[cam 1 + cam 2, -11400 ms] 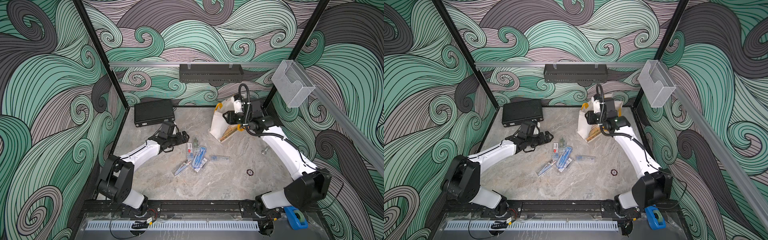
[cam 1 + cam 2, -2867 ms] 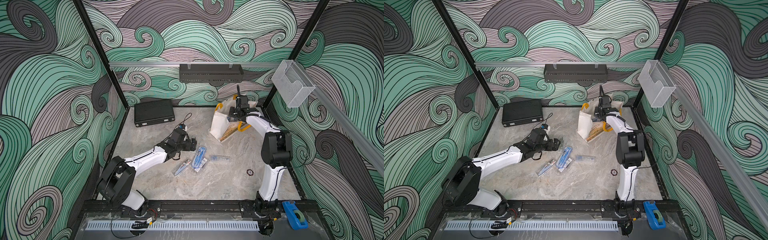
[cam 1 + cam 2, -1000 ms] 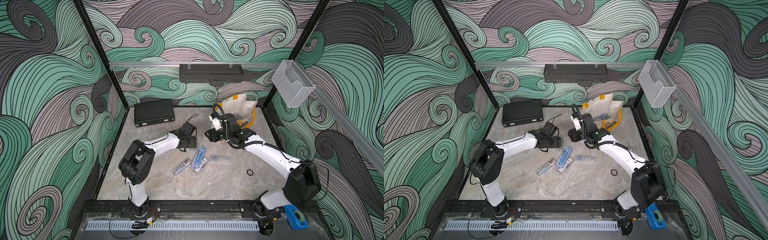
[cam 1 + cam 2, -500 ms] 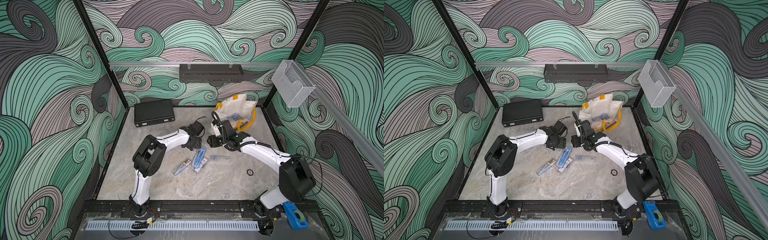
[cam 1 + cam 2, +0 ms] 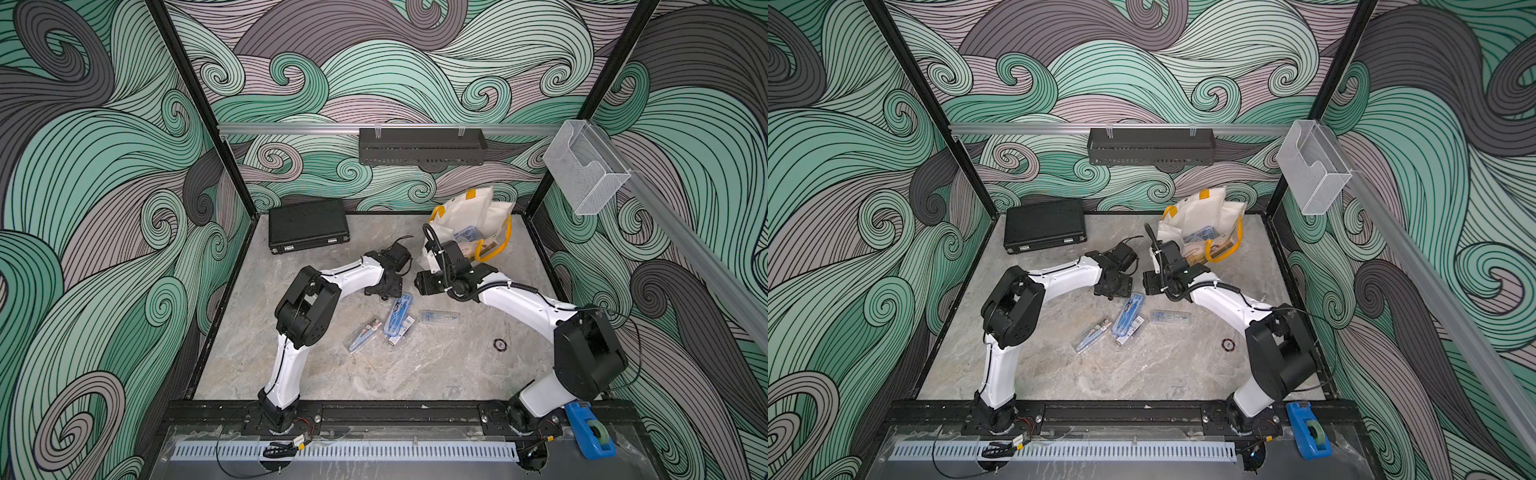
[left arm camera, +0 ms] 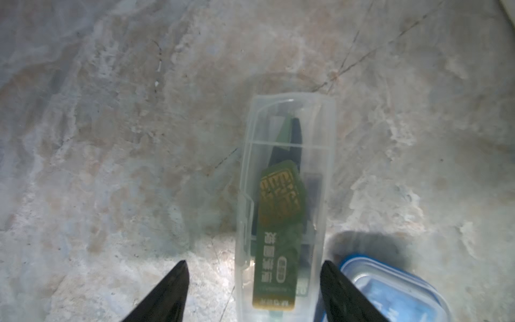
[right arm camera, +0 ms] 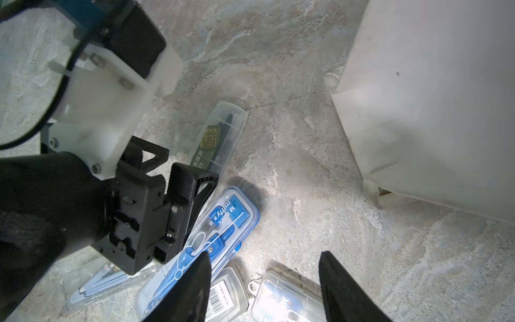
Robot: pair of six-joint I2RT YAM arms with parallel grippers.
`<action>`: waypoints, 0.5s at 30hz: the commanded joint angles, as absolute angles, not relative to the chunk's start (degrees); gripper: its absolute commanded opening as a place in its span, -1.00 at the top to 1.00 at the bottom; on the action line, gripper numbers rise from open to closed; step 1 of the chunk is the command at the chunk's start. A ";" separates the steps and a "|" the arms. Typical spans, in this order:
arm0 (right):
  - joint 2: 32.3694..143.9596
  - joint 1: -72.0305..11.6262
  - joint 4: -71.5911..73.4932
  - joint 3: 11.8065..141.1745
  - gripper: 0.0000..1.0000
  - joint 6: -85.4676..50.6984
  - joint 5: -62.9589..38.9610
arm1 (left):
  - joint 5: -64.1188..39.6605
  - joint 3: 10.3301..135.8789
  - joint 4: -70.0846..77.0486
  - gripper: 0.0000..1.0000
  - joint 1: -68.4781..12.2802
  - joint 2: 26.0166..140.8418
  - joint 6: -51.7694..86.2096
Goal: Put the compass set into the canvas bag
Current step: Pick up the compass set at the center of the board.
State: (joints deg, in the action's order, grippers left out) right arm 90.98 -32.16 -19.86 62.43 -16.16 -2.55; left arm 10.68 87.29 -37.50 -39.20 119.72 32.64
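Left end effector (image 6: 252,267) has swung in; jaws apart astride clear compass set (image 6: 284,195), green-gold label with Chinese characters, lying on table (image 5: 415,374). Right end effector (image 7: 263,256) gapes above blue compass set (image 7: 223,220) marked "miffy". Canvas bag (image 5: 469,216) stands near, toward the back wall.

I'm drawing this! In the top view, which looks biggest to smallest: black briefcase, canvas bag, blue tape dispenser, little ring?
1. canvas bag, barely ahead
2. black briefcase
3. blue tape dispenser, closer to the camera, so maybe flattered
4. little ring
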 commanded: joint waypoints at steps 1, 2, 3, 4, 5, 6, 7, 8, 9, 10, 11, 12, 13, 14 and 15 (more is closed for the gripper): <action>91.80 -31.82 -19.68 63.63 -0.25 -17.05 -1.89 | 10.90 89.39 -39.20 -0.50 -39.64 121.57 33.09; 91.89 -31.82 -19.75 63.76 -0.25 -17.13 -1.90 | 10.89 89.62 -39.30 -0.49 -39.72 121.84 33.13; 92.03 -31.82 -19.69 63.83 -0.25 -17.27 -1.93 | 10.90 89.72 -39.49 -0.48 -39.73 122.21 33.22; 92.06 -31.81 -19.72 63.90 -0.25 -17.37 -1.93 | 10.90 89.88 -39.56 -0.48 -39.80 122.62 33.22; 92.20 -31.75 -19.77 63.97 -0.25 -17.44 -2.04 | 10.90 90.01 -39.75 -0.47 -39.81 122.98 33.38; 92.29 -31.70 -19.86 63.99 -0.25 -17.61 -2.08 | 11.06 90.08 -39.81 -0.45 -39.81 123.36 33.46; 92.37 -31.73 -19.95 64.03 -0.25 -17.70 -2.18 | 11.07 90.11 -39.88 -0.42 -39.81 123.59 33.49; 92.41 -31.66 -20.04 64.01 -0.25 -17.79 -2.26 | 10.99 90.09 -39.89 -0.40 -39.81 123.80 33.57; 92.46 -31.72 -20.12 63.98 -0.25 -17.91 -2.38 | 10.90 90.05 -39.75 -0.36 -39.81 123.88 33.57; 92.48 -31.73 -20.17 63.99 -0.25 -17.93 -2.25 | 10.90 89.94 -39.60 -0.32 -39.81 123.88 33.59; 92.49 -31.73 -20.21 63.90 -0.25 -17.93 -2.20 | 10.82 89.68 -39.22 -0.27 -39.81 123.75 33.59; 92.61 -31.70 -20.20 63.92 -0.25 -17.93 -2.32 | 10.81 89.36 -38.77 -0.22 -39.81 123.52 33.57; 92.69 -31.64 -20.21 63.99 -0.25 -17.93 -2.37 | 10.69 89.04 -38.39 -0.17 -39.81 123.36 33.41; 92.69 -31.68 -20.21 64.11 -0.24 -17.92 -2.54 | 10.47 88.66 -37.76 -0.12 -39.81 122.99 33.32; 92.75 -31.69 -20.21 64.23 -0.25 -17.86 -2.64 | 10.38 88.32 -37.30 -0.11 -39.81 122.69 33.35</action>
State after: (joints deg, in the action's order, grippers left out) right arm 91.96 -32.12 -19.94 62.67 -17.17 -2.59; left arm 10.68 88.79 -37.47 -39.51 122.10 33.21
